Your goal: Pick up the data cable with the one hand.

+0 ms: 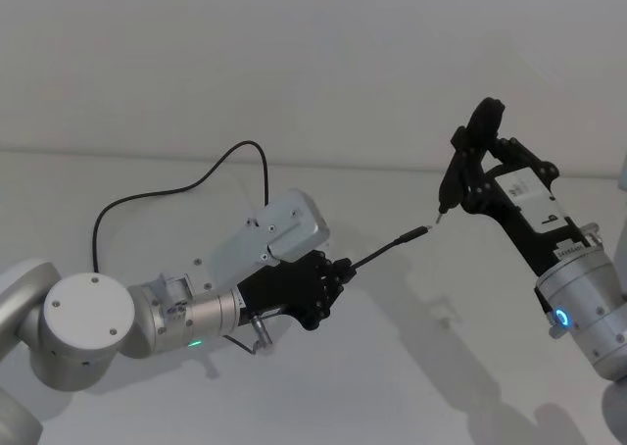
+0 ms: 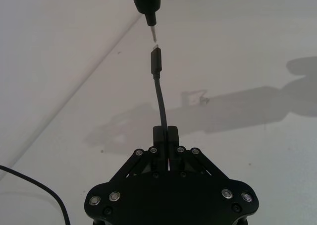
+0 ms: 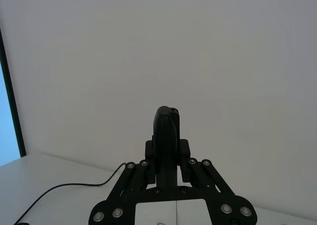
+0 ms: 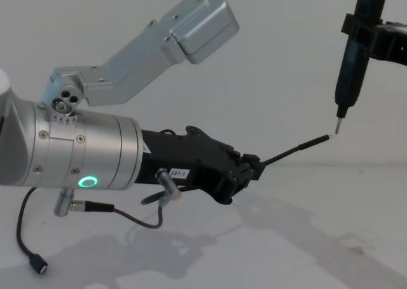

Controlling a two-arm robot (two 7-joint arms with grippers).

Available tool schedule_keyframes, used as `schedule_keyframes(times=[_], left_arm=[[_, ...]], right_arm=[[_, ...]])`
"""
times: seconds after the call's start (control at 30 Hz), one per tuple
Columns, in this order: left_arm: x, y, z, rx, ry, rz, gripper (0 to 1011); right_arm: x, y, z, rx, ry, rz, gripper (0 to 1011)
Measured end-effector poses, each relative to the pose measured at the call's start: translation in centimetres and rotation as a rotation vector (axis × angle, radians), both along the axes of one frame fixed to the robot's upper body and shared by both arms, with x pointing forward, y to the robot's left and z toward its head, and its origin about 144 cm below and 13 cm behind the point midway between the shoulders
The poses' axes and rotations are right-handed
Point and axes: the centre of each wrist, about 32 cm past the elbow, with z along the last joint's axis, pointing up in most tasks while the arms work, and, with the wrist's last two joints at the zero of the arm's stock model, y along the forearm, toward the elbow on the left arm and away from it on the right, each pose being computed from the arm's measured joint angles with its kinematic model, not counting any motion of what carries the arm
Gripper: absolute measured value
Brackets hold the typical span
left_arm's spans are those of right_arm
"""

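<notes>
My left gripper (image 1: 338, 271) is shut on the data cable (image 1: 377, 254) a short way behind its plug (image 1: 411, 235), above the white table. The slim plug (image 2: 155, 61) sticks straight out from the fingers (image 2: 159, 136) with its metal tip almost touching the tip of a pen-like probe (image 2: 148, 4). Behind the gripper, the rest of the cable (image 1: 196, 182) trails in a loose curve over the table. My right gripper (image 1: 480, 175) holds that probe (image 4: 353, 66) upright, tip down, at the right. In the chest view the plug (image 4: 315, 140) ends just below the probe tip.
A silver camera housing (image 1: 289, 224) stands above my left wrist. From that wrist a short dark wire (image 4: 127, 218) with a stubby connector (image 4: 38, 265) hangs down near the table (image 1: 411, 367). A pale wall rises behind.
</notes>
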Motion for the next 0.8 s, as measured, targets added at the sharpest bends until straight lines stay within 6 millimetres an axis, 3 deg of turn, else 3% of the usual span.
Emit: schedule_keyframes(times=[0.8], left_arm=[[-0.03,0.01,0.02,-0.002,-0.002,-0.001,47]], right_arm=[[-0.13,-0.04,0.92,-0.020,0.022,0.052,268]])
